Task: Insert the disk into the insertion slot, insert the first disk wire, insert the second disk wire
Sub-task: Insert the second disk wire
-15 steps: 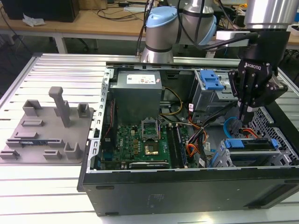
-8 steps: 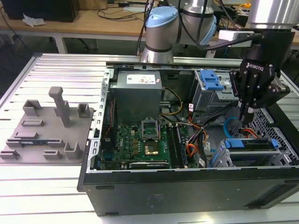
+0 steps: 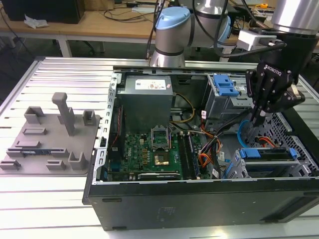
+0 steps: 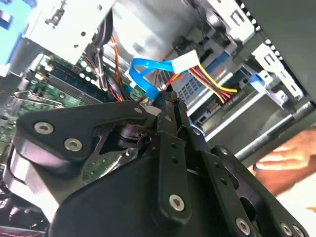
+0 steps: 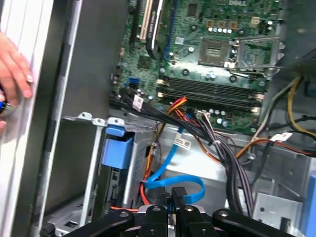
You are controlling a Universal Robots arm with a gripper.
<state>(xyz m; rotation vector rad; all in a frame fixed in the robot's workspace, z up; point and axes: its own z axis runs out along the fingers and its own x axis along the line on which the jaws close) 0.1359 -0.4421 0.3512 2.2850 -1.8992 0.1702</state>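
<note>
The disk [image 3: 266, 153], in its bright blue carrier, lies in the insertion slot [image 3: 238, 168] of the light-grey cage at the case's front corner, on the exterior view's right. In the first wrist view its blue carrier end [image 5: 117, 150] sits in the cage. My black gripper [image 3: 255, 123] hangs just above that cage. In both wrist views its fingers are shut on the end of a flat blue disk wire [image 4: 147, 74], which loops beside them [image 5: 173, 181]. A white label on this wire, with red, yellow and black leads [image 4: 185, 63] behind it, hangs close to the fingertips [image 4: 168, 98].
The open black case holds a green motherboard [image 3: 154, 147], a grey power supply box [image 3: 147, 97] and a taller cage with a blue latch [image 3: 224, 88]. Cable bundles [image 5: 217, 143] cross near the gripper. A person's hand [image 5: 12, 69] is over the table beside the case. A grey fixture plate [image 3: 50, 134] lies outside.
</note>
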